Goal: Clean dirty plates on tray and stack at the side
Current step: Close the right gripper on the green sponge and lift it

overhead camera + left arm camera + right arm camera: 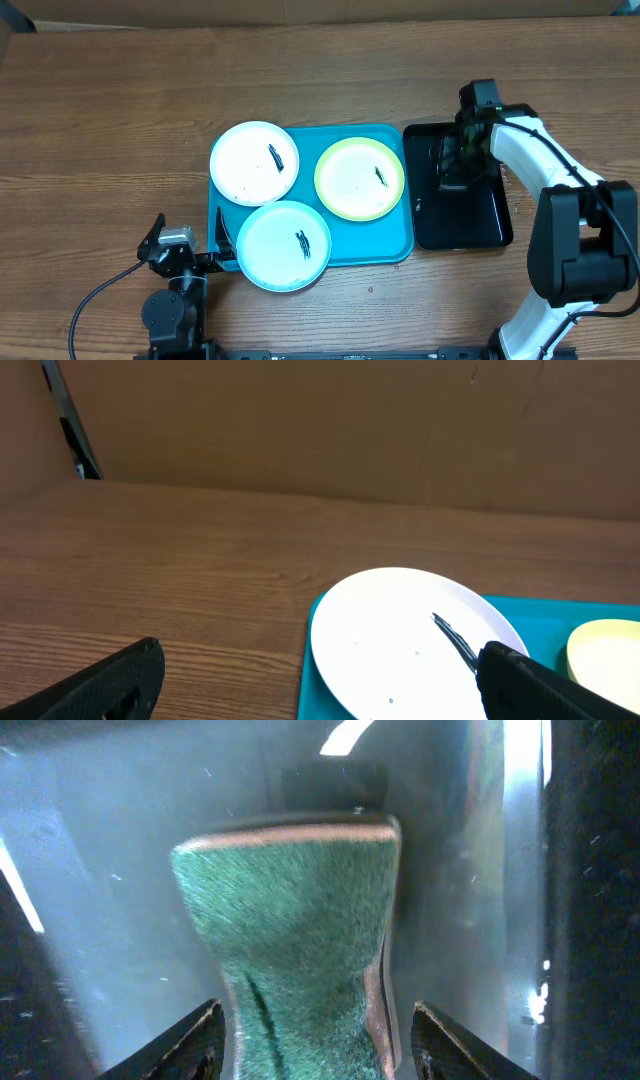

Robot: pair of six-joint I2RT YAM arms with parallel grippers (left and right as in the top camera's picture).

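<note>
Three plates lie on the turquoise tray (395,250): a white plate (250,165) at back left, a yellow-green rimmed plate (355,185) at back right, and a light blue rimmed plate (280,250) at the front. Each has a small black smear. My left gripper (190,242) is open and empty at the tray's front left corner. In the left wrist view (320,685) it faces the white plate (400,630). My right gripper (455,165) is open, with its fingers on either side of a green sponge (290,920) that lies in the black tray (470,225).
The black tray stands right against the turquoise tray's right side. Bare wooden table (100,130) lies to the left and behind. A brown cardboard wall (350,420) rises at the table's far edge.
</note>
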